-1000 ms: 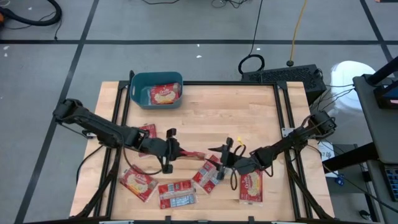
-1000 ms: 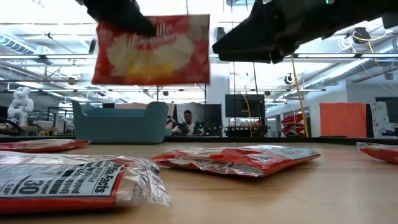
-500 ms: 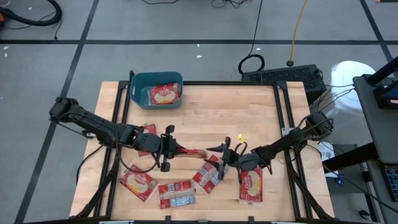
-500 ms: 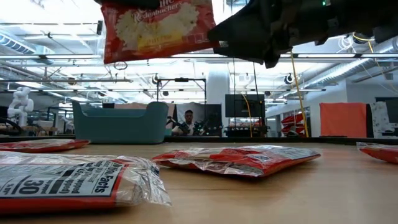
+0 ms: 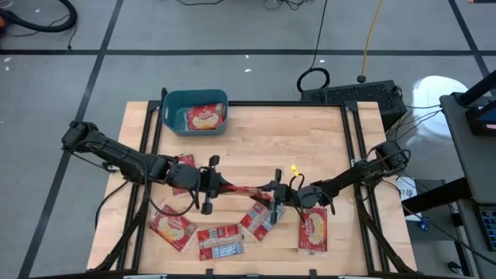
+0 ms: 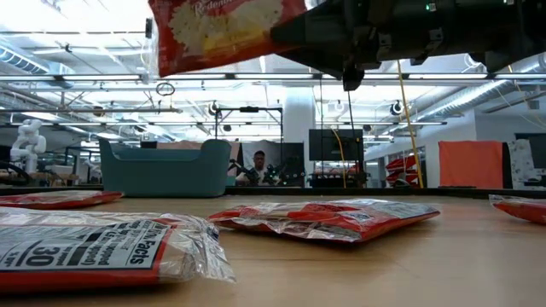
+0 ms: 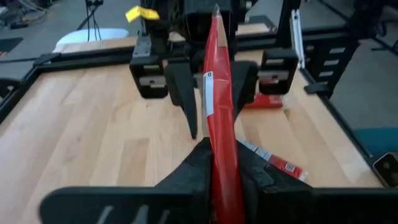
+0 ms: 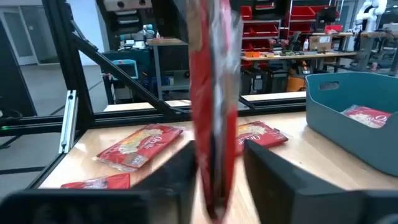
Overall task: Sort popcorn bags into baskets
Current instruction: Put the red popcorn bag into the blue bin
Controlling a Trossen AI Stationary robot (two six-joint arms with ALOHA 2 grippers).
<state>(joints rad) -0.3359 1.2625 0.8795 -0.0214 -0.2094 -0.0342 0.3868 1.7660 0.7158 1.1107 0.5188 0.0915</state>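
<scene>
Table (image 5: 310,132) is carrying the bin (image 5: 174,105) at its far left corner with one bag (image 5: 204,117) lying inside, and more bags (image 5: 221,241) lying loose along the near edge. Left gripper (image 5: 219,184) is pinching a bag (image 5: 242,189) on edge above mid-table, fingers clamped tight. Right gripper (image 5: 271,191) is meeting that bag's other end, fingers part open on either side; grip not clear.

Red bag (image 6: 223,30) with a cream popcorn picture, teal basket (image 5: 175,110), pale wood tabletop (image 5: 263,143), dark arms, yellow tag (image 5: 294,170).
</scene>
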